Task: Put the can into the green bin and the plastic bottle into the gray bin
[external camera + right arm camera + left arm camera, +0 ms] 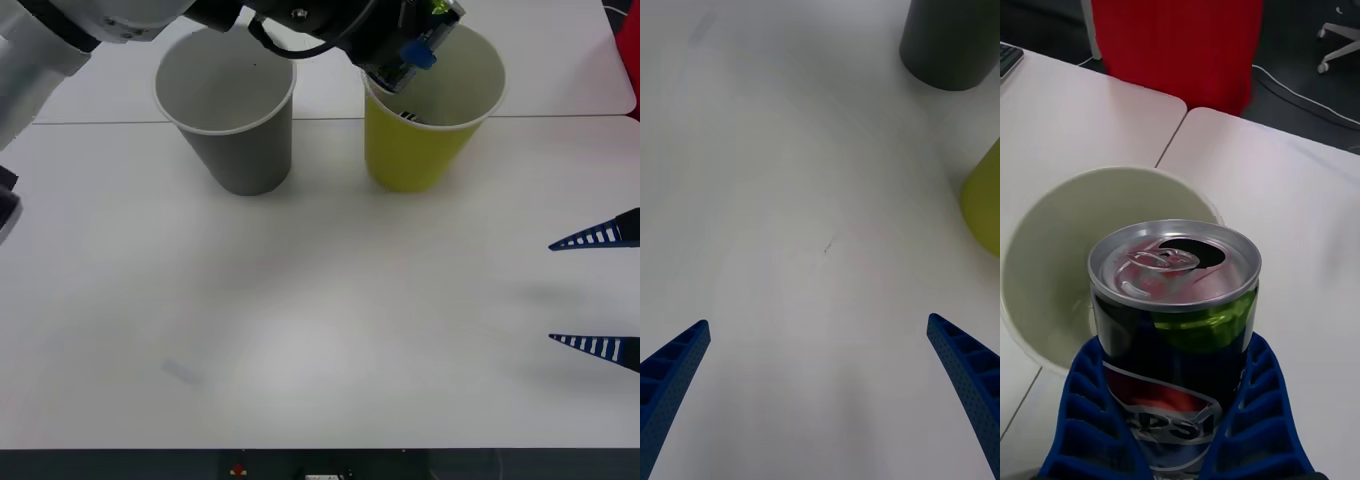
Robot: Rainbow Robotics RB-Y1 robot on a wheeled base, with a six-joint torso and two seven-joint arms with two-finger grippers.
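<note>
My left gripper (418, 52) reaches across the back of the table and is shut on the can (403, 65), holding it over the mouth of the green bin (410, 150). In the left wrist view the can (1176, 300), dark with a silver top and pull tab, sits between the blue fingers (1082, 405) above the bin's pale inside (1052, 247). The gray bin (245, 140) stands upright to the left of the green one. My right gripper (595, 292) rests open and low at the right edge, away from both bins. The plastic bottle is out of view.
In the right wrist view the gray bin (951, 41) and the green bin (985, 202) stand beyond the open right gripper (820, 390), with bare white table (790, 187) between. A second table (560, 60) joins behind the bins. A red chair (1180, 45) stands past it.
</note>
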